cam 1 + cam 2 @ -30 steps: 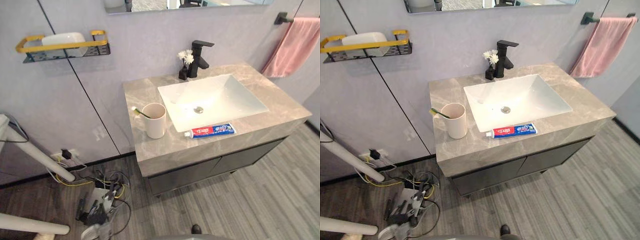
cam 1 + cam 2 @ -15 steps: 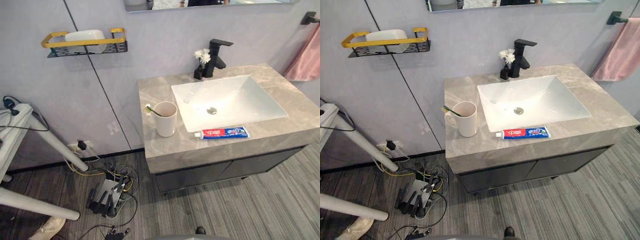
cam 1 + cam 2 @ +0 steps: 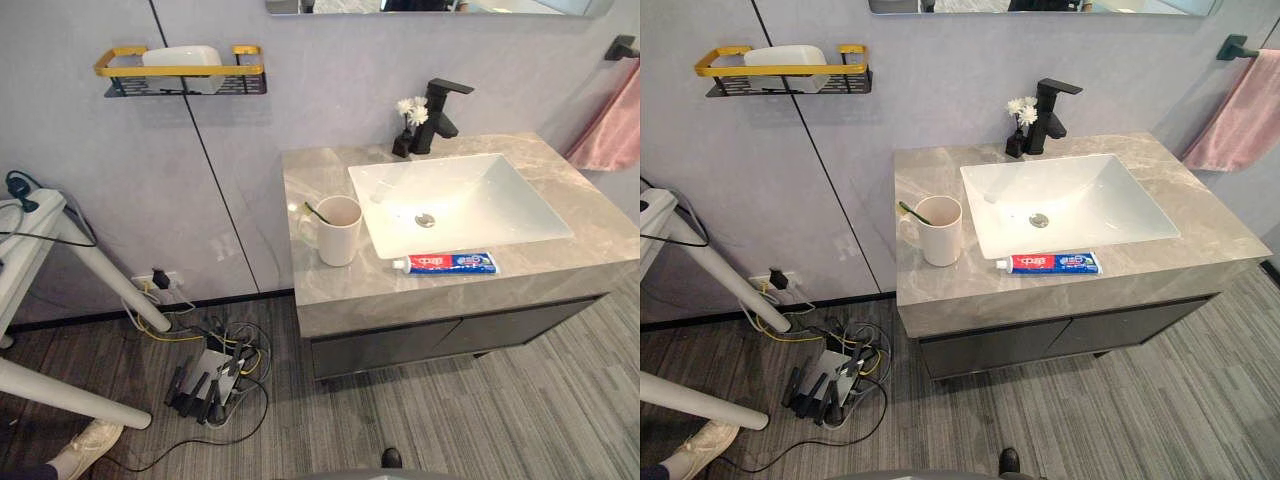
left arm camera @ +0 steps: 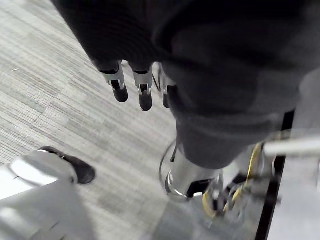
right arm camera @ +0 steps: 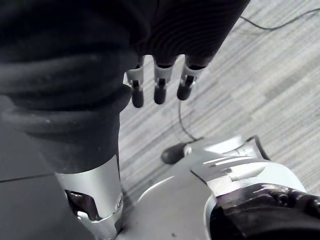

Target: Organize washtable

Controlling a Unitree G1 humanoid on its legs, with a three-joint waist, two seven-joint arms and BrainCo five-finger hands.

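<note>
Noting only a camera shift: beige ceramic mug and red-and-blue toothpaste tube unmoved, tidying unstarted (left hand, right hand hang slack, empty).

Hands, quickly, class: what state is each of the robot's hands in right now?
Left hand: open, holding nothing.
Right hand: open, holding nothing.

The table top is smooth grey veined stone; the sink glossy white, probably ceramic. The faucet is matt black metal, the towel pink cloth, the cup matt cream, the floor grey wood grain.
</note>
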